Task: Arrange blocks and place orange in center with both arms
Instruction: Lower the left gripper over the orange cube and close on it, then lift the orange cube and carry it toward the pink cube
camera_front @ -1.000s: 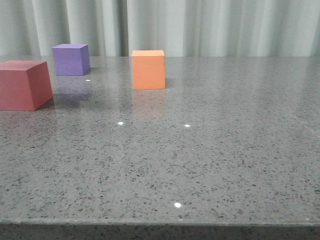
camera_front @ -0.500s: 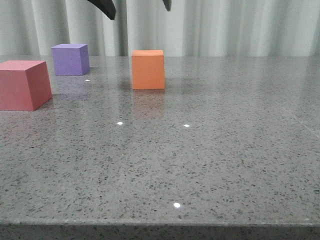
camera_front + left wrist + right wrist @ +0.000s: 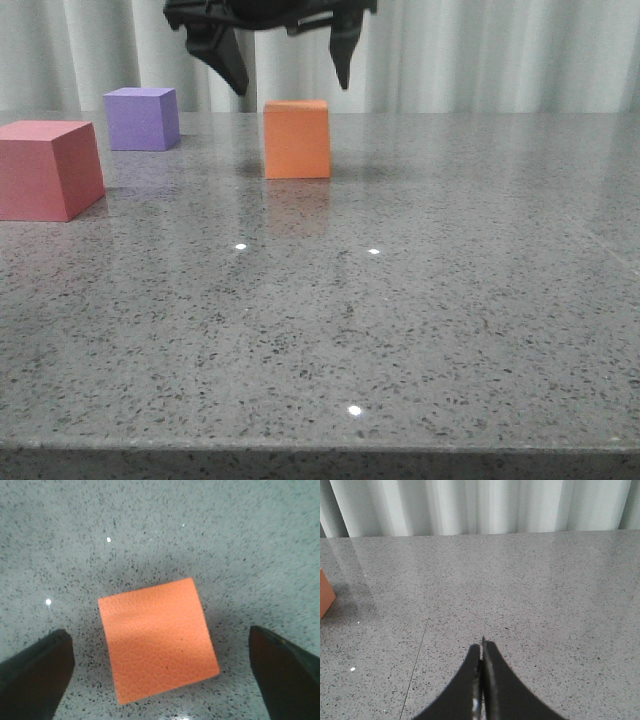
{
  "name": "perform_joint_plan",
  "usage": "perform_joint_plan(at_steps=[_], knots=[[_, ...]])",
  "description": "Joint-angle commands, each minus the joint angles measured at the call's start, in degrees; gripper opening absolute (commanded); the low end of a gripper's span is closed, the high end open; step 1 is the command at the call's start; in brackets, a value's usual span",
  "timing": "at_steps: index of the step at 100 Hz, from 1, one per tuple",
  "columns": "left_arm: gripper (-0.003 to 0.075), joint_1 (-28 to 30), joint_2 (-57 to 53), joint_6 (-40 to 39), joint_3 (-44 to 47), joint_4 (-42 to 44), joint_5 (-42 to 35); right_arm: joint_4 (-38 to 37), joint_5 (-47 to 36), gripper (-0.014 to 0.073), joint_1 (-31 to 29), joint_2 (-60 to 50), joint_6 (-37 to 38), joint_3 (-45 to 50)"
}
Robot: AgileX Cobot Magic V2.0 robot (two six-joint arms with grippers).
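Observation:
The orange cube (image 3: 297,139) stands on the grey speckled table, mid-left and toward the back. My left gripper (image 3: 292,82) hangs open just above it, fingertips wide apart on either side, touching nothing. In the left wrist view the orange cube (image 3: 157,637) lies between the two black fingers (image 3: 35,672), with a gap on each side. The purple cube (image 3: 142,118) stands at the back left. The red-pink cube (image 3: 48,169) stands at the far left, nearer. My right gripper (image 3: 481,647) is shut and empty over bare table; it is out of the front view.
The grey speckled table (image 3: 400,320) stretches to a front edge at the bottom of the front view. Pale curtains (image 3: 480,55) hang behind the table. A corner of the orange cube (image 3: 325,598) shows at the edge of the right wrist view.
My left gripper has come down from above into the front view and now hangs open right over the orange cube. The cubes have not moved.

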Motion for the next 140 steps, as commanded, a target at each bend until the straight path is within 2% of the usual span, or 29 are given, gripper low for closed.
perform_joint_plan(at_steps=[1,33,43,56,63,107,121,140], knots=[[0.0659,-0.2,-2.1,-0.9,-1.9,1.3,-3.6,-1.2,-4.4,-0.0110,-0.3,0.1,-0.6,-1.4],[0.0644,-0.2,1.1,-0.9,-1.9,1.6,-4.1,-1.2,-4.4,-0.0110,-0.3,0.1,-0.6,-1.4],[0.0555,-0.2,1.1,-0.9,-1.9,1.6,-3.7,-1.2,-4.4,-0.0110,-0.3,0.1,-0.6,-1.4],[0.0373,-0.2,1.1,-0.9,-1.9,2.3,-2.6,-1.2,-4.4,-0.0110,-0.3,0.1,-0.6,-1.4],[0.0318,-0.2,1.0,-0.9,-1.9,2.8,-2.2,-1.2,-4.4,-0.0110,-0.3,0.1,-0.6,-1.4],[0.0315,0.7,-9.8,4.5,-1.9,7.9,5.0,-1.2,-4.4,-0.0110,-0.3,0.1,-0.6,-1.4],[0.0315,3.7,-14.1,9.4,-1.9,5.5,6.6,-1.2,-4.4,-0.0110,-0.3,0.1,-0.6,-1.4],[0.0315,10.8,-18.9,14.8,1.3,0.9,7.0,-1.2,-4.4,-0.0110,-0.3,0.1,-0.6,-1.4]])
